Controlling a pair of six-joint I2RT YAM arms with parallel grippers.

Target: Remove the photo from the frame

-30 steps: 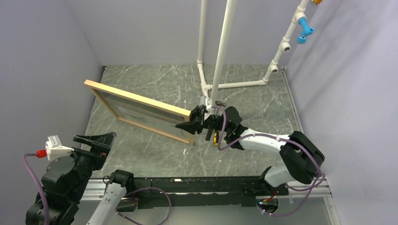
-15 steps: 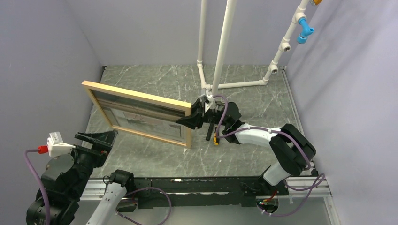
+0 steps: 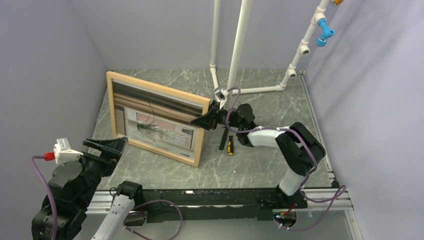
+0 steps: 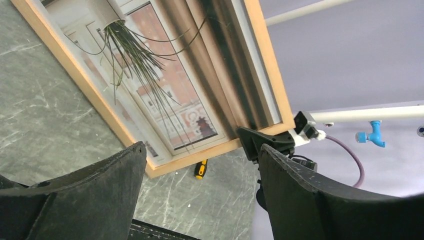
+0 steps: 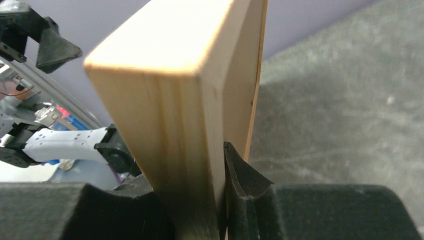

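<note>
The right hand (image 3: 207,119) is clamping the frame (image 3: 159,89) at its upper right corner, holding it tilted well back with its lower edge on the desk (image 3: 260,105). The photo (image 3: 160,127) is sitting inside, facing the arms. The left hand (image 3: 107,146) is hovering open near the lower left corner, not touching. The frame's left edge is standing near the wall (image 3: 60,75), and a screwdriver (image 3: 230,146) is lying just right of the frame.

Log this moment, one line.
right gripper: shut on frame corner | frame: tilted well back, photo inside | left gripper: open, empty
</note>
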